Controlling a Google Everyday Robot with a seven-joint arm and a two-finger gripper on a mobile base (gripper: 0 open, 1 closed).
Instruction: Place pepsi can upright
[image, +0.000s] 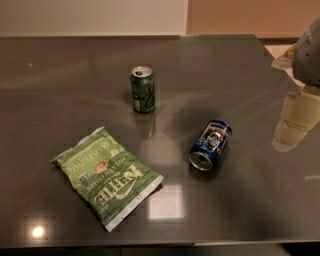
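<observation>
One pepsi can (210, 145) sideways amid table (60, 75), pincer (295, 120) apart near its right edge

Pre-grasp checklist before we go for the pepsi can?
1. pepsi can upright: not ok, it lies on its side.
2. gripper touching nothing: ok, it is at the table's right edge, apart from the can.
3. green can out of the way: ok, upright, behind and apart.
4. chip bag out of the way: ok, flat, off to the left.
5. Room on the table to stand the can: ok.
</observation>
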